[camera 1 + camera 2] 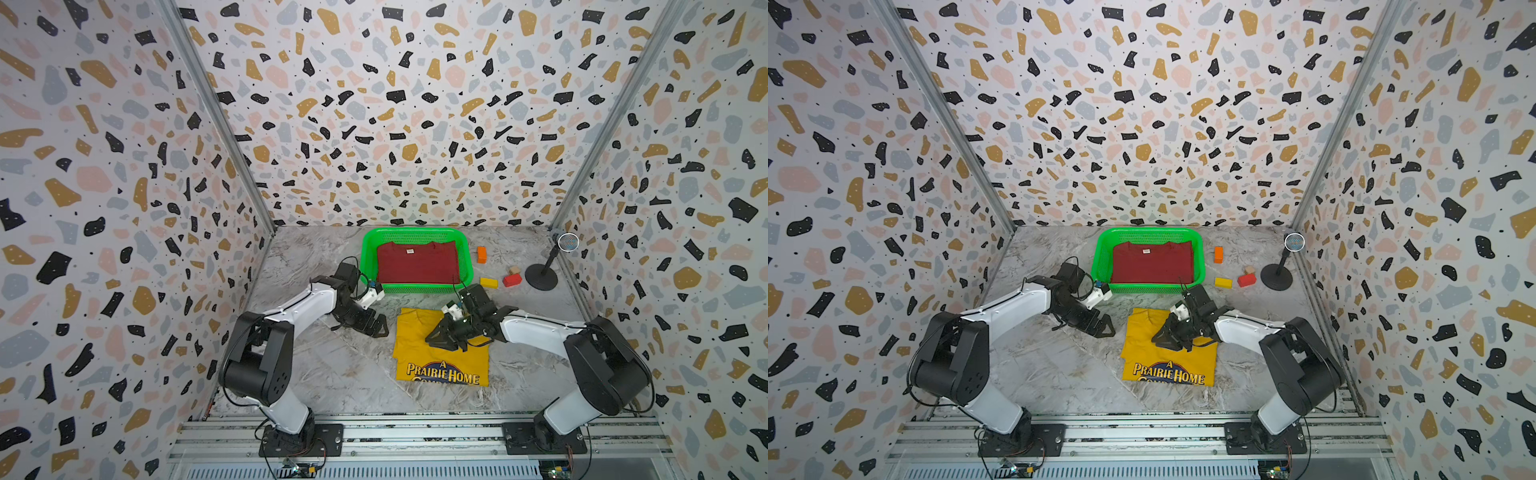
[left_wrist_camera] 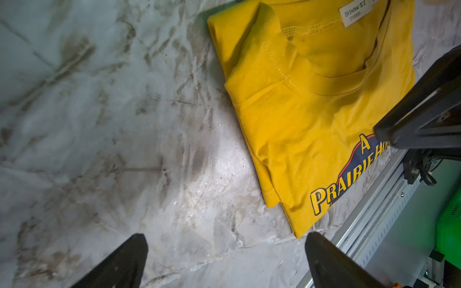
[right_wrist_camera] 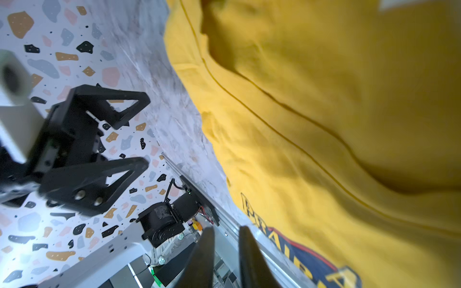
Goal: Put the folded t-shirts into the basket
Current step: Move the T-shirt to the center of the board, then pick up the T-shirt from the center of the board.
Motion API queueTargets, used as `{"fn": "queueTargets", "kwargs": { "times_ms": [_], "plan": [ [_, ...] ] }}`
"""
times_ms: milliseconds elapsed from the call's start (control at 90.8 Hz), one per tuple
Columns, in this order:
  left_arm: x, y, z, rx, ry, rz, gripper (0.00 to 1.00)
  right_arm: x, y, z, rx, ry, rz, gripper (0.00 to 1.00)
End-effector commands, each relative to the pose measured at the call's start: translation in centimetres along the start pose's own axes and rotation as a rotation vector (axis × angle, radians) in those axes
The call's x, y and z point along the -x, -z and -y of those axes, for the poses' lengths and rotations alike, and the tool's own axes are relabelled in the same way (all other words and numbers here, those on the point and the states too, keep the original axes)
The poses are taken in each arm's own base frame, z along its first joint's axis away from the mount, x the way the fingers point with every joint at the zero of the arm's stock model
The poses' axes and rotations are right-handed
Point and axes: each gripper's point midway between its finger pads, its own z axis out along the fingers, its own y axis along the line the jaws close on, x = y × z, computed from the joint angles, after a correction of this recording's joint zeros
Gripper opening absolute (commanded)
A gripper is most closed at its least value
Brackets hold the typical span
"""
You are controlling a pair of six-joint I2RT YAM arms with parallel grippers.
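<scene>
A yellow folded t-shirt (image 1: 415, 353) (image 1: 1142, 357) printed "A Prairie Home" lies flat on the marble table in front of the basket. Behind it, a plain dark red folded t-shirt (image 1: 417, 264) (image 1: 1152, 264) lies inside the green mesh basket (image 1: 424, 286) (image 1: 1150, 286). My right gripper (image 1: 432, 338) (image 3: 227, 230) hovers low over the yellow shirt (image 3: 324, 124). Its jaws stand a narrow gap apart with nothing between them. My left gripper (image 1: 380, 328) (image 2: 225, 239) is wide open and empty, over bare table just left of the yellow shirt's (image 2: 299, 112) collar end.
Small blocks lie right of the basket: orange (image 1: 481, 254), yellow (image 1: 488, 282), red (image 1: 512, 279) and tan (image 1: 514, 270). A microphone stand (image 1: 541, 277) stands at the far right by the wall. A metal rail (image 1: 415, 432) runs along the table's front edge.
</scene>
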Motion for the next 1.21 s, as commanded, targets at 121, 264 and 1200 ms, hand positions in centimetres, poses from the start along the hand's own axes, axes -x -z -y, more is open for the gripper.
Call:
{"fn": "queueTargets", "kwargs": {
  "times_ms": [121, 264, 1200],
  "plan": [
    [2.4, -0.5, 0.7, -0.016, -0.046, 0.02, 0.99, 3.8, 10.3, 3.0, -0.114, 0.069, 0.211, 0.37],
    [2.9, -1.9, 1.0, -0.037, -0.03, 0.006, 0.99, 5.9, 13.9, 7.8, -0.218, -0.008, 0.32, 0.56],
    [3.3, -4.4, 0.9, -0.013, -0.04, 0.005, 1.0, 7.6, 9.6, 12.9, -0.078, -0.098, 0.296, 0.13]
  ]
}}
